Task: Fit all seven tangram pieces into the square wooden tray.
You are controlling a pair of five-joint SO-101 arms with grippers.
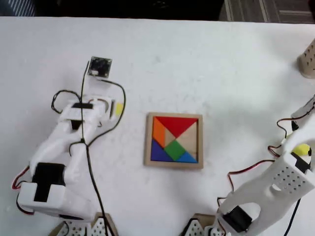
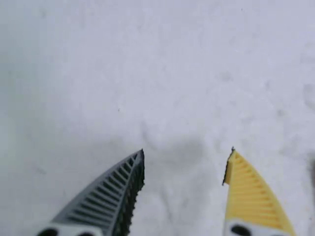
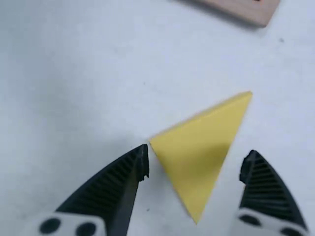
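Nearest you, your right claw (image 3: 196,156) hung open astride the flat yellow wooden triangle (image 3: 202,140). The triangle lay on the white worktop (image 1: 221,64), outside the square wooden tray (image 1: 148,142). The tray held five coloured pieces (image 1: 175,126), and by my judgement bare gaps remained. Farther off, your left claw (image 2: 187,162) gaped above the worktop, holding nothing.

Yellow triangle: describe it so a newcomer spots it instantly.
Find the square wooden tray at the centre of the white table, then go to the right arm by its right edge. The yellow triangle lies flat between the open fingers of the right gripper. The tray's pieces are red, orange, green and blue; this alone is yellow.
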